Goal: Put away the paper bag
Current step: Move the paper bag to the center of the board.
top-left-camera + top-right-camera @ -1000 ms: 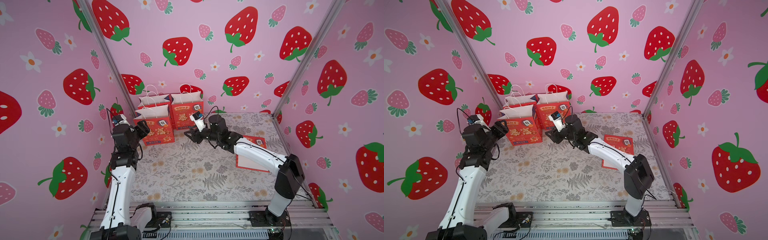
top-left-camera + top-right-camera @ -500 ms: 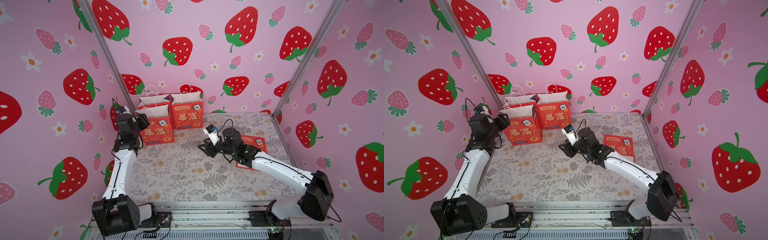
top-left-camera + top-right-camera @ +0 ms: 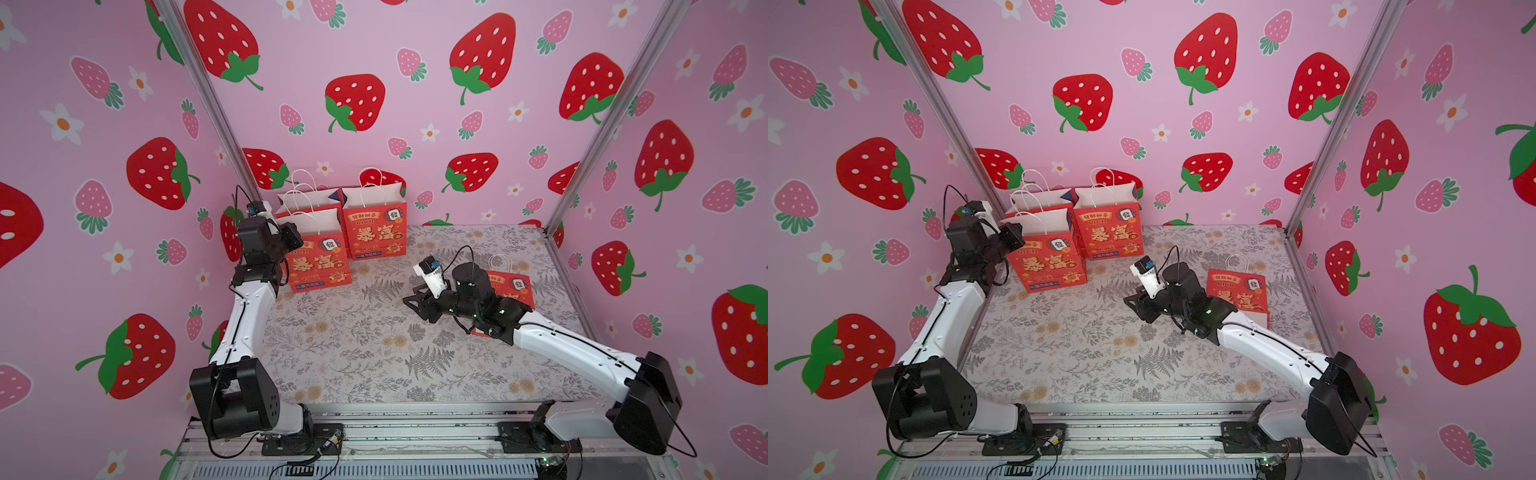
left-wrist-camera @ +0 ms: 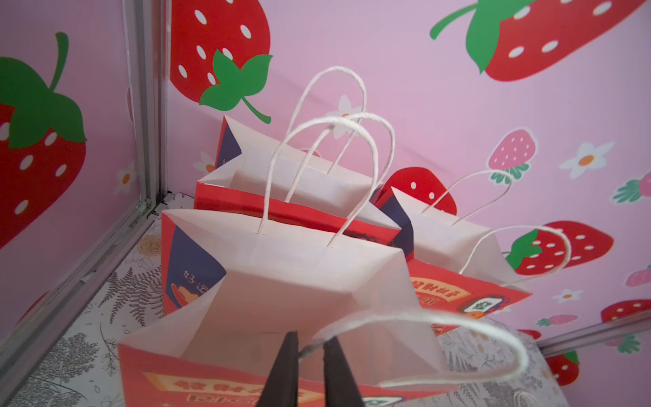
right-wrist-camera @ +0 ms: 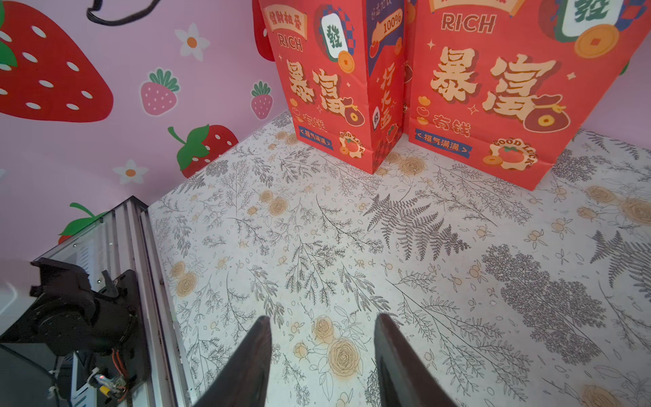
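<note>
Where the table (image 3: pixel 353 357) meets the back-left corner: left gripper (image 4: pixel 312 336) at the front paper bag (image 3: pixel 318 262), fingers nearly together, handle (image 4: pixel 440 313) crossing the slit, grip uncertain. Two more bags (image 3: pixel 374 226) upright behind. Centre: right gripper (image 5: pixel 323 319), half spread, empty. Right: flat paper bag (image 3: pixel 513 286) lying partly under the right arm.

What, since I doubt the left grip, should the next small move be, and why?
Probably squeeze the left fingers fully onto the front bag's handle: it runs between them, but a narrow gap shows, so a firm pinch isn't certain.
</note>
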